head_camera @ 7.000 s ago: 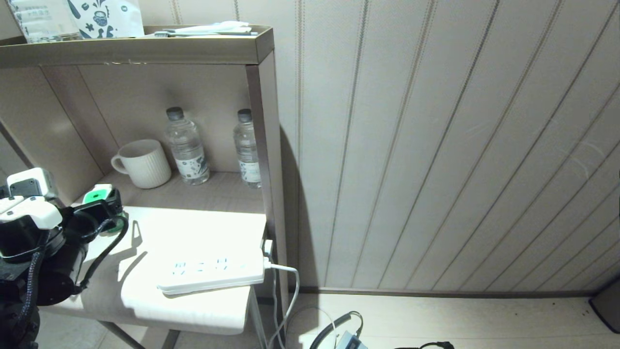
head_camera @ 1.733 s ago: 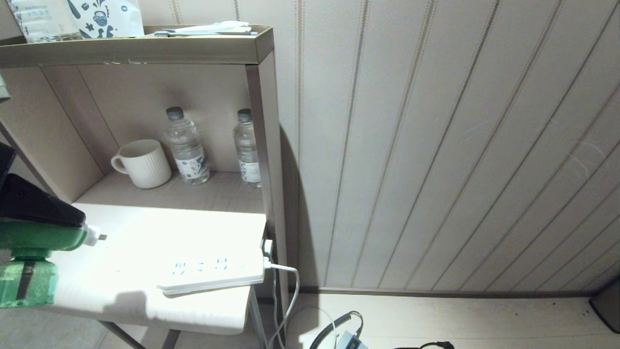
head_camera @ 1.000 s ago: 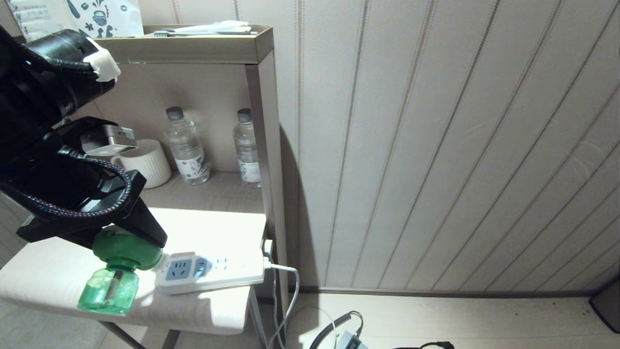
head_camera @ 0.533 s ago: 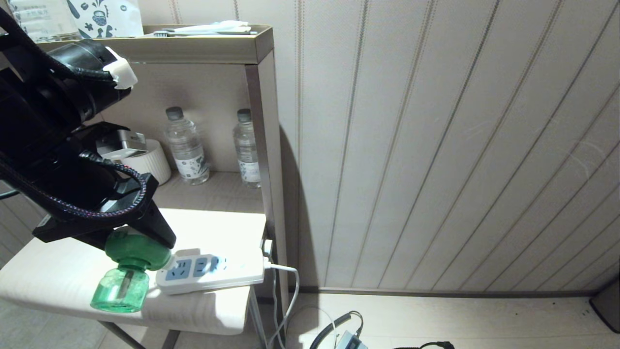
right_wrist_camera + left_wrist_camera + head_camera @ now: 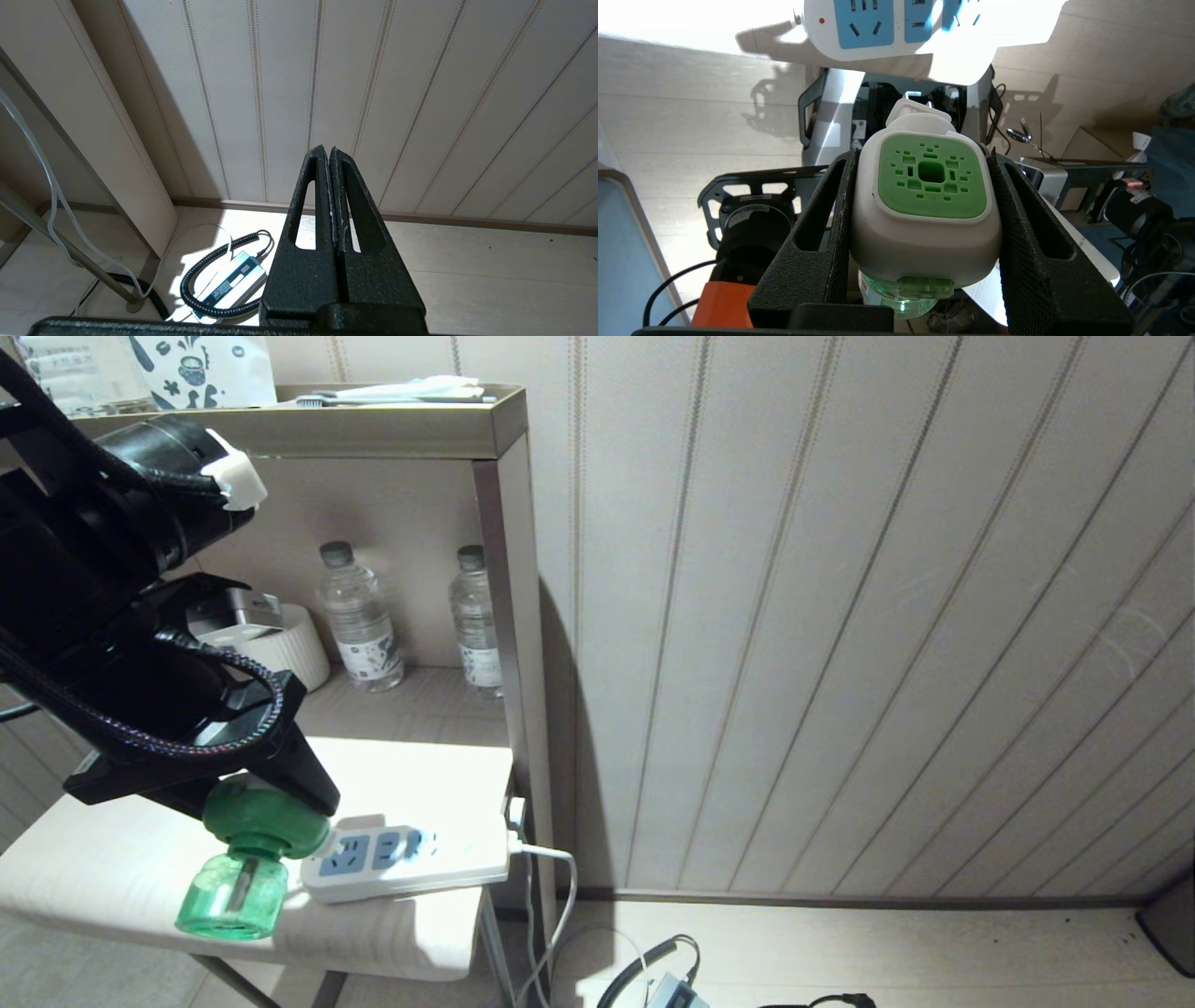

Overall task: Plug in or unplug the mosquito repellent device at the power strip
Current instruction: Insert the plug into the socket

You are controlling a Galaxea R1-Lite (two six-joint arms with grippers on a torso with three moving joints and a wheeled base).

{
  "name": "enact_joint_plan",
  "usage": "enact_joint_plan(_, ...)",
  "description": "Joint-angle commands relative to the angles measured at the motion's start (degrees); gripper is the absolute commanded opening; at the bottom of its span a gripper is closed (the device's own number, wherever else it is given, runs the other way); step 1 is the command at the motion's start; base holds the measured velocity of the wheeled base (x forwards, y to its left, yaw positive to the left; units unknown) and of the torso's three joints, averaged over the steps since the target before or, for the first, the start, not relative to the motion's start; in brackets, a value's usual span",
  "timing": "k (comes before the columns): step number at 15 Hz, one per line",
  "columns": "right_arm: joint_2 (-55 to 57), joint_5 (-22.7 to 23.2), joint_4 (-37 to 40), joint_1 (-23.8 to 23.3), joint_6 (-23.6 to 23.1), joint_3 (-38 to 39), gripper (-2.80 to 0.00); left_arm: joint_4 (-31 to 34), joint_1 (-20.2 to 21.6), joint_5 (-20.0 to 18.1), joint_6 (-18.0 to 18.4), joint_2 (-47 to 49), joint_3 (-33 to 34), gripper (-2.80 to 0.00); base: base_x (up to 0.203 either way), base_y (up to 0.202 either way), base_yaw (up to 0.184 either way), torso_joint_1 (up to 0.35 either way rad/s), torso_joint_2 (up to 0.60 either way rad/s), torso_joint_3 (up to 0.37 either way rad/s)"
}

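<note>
Half a second on, almost nothing has shifted: the left gripper (image 5: 266,784) remains clamped on the device (image 5: 245,859), which has edged a touch nearer the strip (image 5: 411,863) and hangs at the strip's nine o'clock end, its plug at that end; contact cannot be judged. A second ago it sat lower left, further off. The strip lies along the table's (image 5: 112,859) front edge, cord (image 5: 546,896) leaving at three o'clock over the side. Open tabletop spreads at nine o'clock; mug (image 5: 280,649) and bottles (image 5: 359,621) stand well back at twelve. The right gripper (image 5: 331,186), fingers pressed together, hangs by the wall above the floor.
</note>
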Motion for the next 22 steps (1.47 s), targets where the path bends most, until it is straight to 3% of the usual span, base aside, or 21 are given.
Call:
enact_joint_plan(1, -0.02, -0.02, 0.02, 0.08, -0.01, 0.04, -2.8, 0.39, -0.04, -0.05, -0.23, 0.04, 0.0, -2.8, 0.0, 0.0, 0.0, 0.0, 0.0, 0.0)
enact_joint_plan(22, 0.07, 0.06, 0.01, 0.17, -0.19, -0.04, -2.8, 0.59, -0.39, -0.14, -0.76, 1.28, 0.09, -2.8, 0.0, 0.0, 0.0, 0.0, 0.0, 0.0)
